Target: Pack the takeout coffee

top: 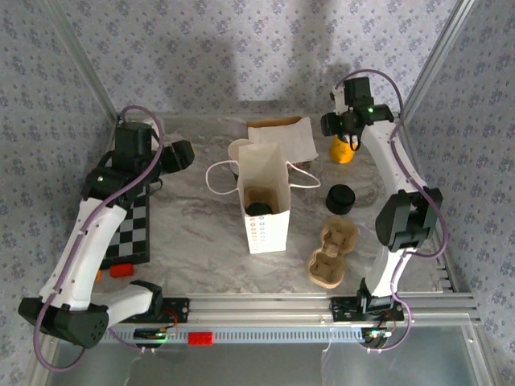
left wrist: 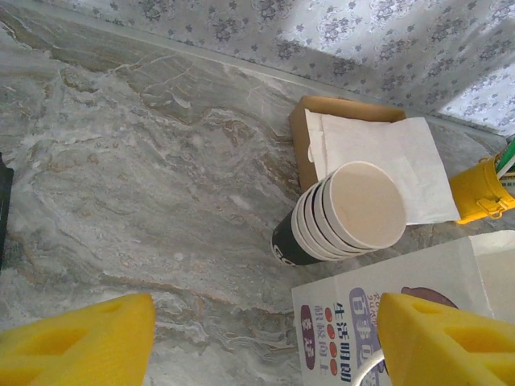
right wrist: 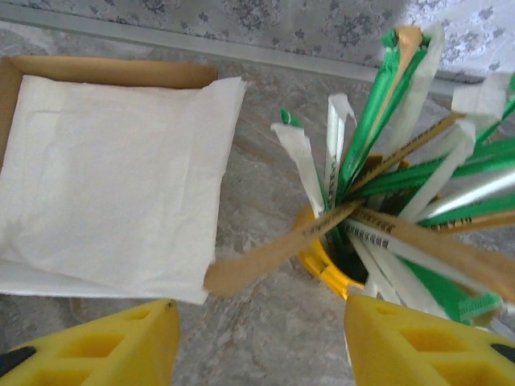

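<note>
While both arms' jaws hang spread and empty, the small white paper cup (left wrist: 354, 211) stands on the marbled desk (left wrist: 145, 185) just beside the printed white paper bag (left wrist: 378, 322) — tight quarters where a grasp could topple it.

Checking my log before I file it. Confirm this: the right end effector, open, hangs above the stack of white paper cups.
Wrong in one point. The right end effector is open, but it hangs above the yellow cup of green-white sticks, not the stack of white paper cups. The right wrist view shows it.
</note>
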`<state>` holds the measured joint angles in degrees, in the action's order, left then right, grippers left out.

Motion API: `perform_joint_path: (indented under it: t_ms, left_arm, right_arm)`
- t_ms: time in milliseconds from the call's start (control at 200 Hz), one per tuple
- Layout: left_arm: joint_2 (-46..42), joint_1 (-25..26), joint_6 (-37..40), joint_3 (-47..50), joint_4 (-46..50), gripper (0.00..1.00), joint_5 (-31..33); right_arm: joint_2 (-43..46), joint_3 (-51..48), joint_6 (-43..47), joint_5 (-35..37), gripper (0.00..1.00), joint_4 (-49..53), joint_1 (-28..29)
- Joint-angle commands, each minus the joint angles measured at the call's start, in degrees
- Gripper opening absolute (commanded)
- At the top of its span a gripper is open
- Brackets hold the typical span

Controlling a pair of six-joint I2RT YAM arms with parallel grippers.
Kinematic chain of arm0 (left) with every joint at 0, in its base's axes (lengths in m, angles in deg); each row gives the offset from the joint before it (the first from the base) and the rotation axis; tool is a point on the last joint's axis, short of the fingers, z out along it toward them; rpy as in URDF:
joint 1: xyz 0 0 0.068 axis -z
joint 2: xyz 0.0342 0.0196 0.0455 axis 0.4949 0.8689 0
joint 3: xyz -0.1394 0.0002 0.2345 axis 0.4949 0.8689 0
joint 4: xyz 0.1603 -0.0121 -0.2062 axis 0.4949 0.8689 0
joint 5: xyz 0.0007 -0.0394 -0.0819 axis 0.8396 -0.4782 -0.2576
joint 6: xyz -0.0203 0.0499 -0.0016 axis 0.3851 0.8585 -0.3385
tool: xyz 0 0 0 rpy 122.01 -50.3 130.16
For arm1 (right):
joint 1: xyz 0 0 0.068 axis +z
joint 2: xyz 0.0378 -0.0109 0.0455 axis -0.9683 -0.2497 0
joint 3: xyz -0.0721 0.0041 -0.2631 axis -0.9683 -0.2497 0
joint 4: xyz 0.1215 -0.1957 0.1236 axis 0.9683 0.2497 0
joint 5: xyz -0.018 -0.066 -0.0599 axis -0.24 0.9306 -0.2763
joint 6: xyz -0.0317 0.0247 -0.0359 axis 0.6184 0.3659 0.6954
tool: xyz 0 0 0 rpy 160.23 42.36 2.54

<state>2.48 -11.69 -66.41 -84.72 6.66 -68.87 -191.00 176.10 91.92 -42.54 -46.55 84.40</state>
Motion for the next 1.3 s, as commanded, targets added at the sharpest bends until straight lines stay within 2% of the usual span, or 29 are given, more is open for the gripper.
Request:
perform_joint_path:
  t_ms: [0, 175, 270, 420, 620, 800, 1024, 1294]
  left_arm:
    - [0.7, -0.5, 0.9, 0.1, -1.9, 0.73, 0.7]
    - [1.4, -0.7, 0.5, -0.2, -2.6, 0.74, 0.2]
    - [1.5, -0.8, 0.3, -0.3, -2.4, 0.74, -0.1]
    - [1.0, -0.8, 0.1, -0.4, -2.4, 0.75, -0.4]
    - [-0.3, -0.8, -0.8, -0.2, -2.2, 0.75, -1.1]
    - [-1.3, -0.8, -1.3, 0.2, -2.1, 0.76, -2.8]
    - [-4.0, -0.8, -1.8, 1.9, -1.8, 0.78, -5.0]
    - [-7.8, -0.7, -1.7, 6.0, -1.2, 0.82, -8.0]
  right_arm:
    - [-2.1, 3.8, 4.7, 1.0, 0.54, -0.3, -0.3]
    - [-5.0, 7.4, 5.9, 2.9, 0.4, 0.8, 0.1]
    - [-5.7, 8.6, 6.5, 4.5, 0.25, 1.4, 0.4]
    - [-4.3, 9.1, 6.7, 2.4, 0.12, 2.1, 0.9]
    - [-0.5, 11.9, 4.4, 9.7, 0.08, 3.9, 3.3]
    - [4.7, 12.8, 0.5, 10.2, 0.08, 5.4, 4.0]
    - [12.6, 13.0, -4.2, 6.9, 0.05, 7.7, 7.7]
    - [21.1, 13.7, -11.2, 0.5, 0.01, 10.8, 15.7]
